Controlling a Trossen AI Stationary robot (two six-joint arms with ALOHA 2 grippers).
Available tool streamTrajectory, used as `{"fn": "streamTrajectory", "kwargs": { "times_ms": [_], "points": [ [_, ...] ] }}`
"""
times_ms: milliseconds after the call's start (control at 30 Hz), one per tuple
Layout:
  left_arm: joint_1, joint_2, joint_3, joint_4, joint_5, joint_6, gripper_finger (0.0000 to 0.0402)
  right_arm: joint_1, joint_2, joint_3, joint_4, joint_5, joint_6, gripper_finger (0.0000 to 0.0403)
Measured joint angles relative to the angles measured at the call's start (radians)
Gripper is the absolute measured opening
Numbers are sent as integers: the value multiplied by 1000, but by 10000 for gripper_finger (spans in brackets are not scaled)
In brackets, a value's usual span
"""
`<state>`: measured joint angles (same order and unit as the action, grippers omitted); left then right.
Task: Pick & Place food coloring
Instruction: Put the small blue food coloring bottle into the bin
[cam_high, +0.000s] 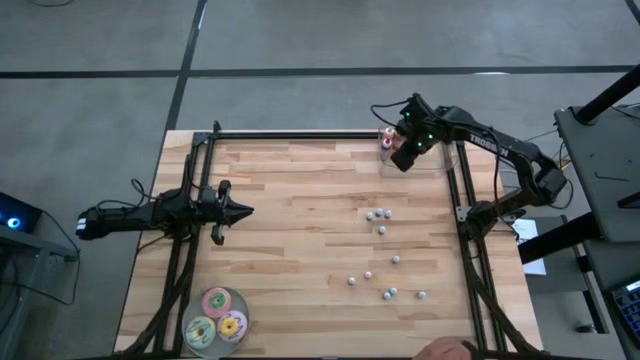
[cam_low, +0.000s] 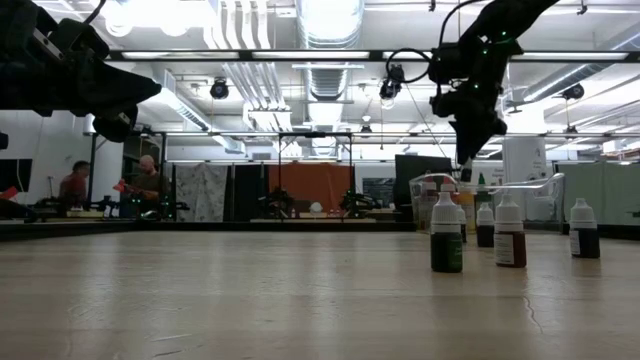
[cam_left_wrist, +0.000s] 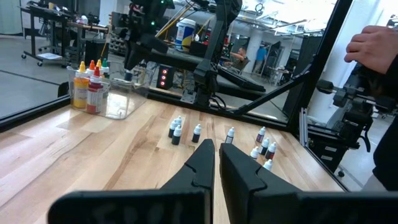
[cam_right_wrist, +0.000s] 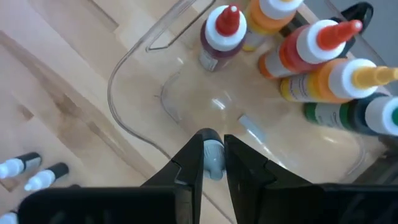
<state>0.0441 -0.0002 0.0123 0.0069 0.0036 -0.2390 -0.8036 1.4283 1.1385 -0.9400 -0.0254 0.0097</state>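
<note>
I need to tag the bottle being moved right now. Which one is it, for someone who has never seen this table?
Find the clear plastic bin at the table's far right corner. The right gripper hangs over it, shut on a tiny white-capped bottle. It alone is off the table; the others stand loose on the wood.

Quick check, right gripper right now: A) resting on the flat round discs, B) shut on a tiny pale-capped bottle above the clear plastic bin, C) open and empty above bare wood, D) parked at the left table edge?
B: in the right wrist view the right gripper pinches a tiny pale-capped bottle between its fingers, above the clear plastic bin that holds larger squeeze bottles.
</note>
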Motion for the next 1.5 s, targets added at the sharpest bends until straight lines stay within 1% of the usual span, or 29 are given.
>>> {"fn": "streamTrajectory", "kwargs": {
  "times_ms": [133,400,600,900,1167,1267,1500],
  "points": [
    [0,0,0,0,0,0,0,-6,-4,0,-20,1,46,48],
    [0,0,0,0,0,0,0,-31,-6,0,-56,2,220,48],
    [0,0,0,0,0,0,0,-36,-8,0,-100,2,304,48],
    [0,0,0,0,0,0,0,-65,-6,-33,-93,6,332,47],
    [0,0,0,0,0,0,0,-85,-4,-62,-46,30,337,47],
    [0,0,0,0,0,0,0,-88,17,-61,-38,29,355,47],
    [0,0,0,0,0,0,0,-98,92,-26,-40,28,342,47]
  ]
}}
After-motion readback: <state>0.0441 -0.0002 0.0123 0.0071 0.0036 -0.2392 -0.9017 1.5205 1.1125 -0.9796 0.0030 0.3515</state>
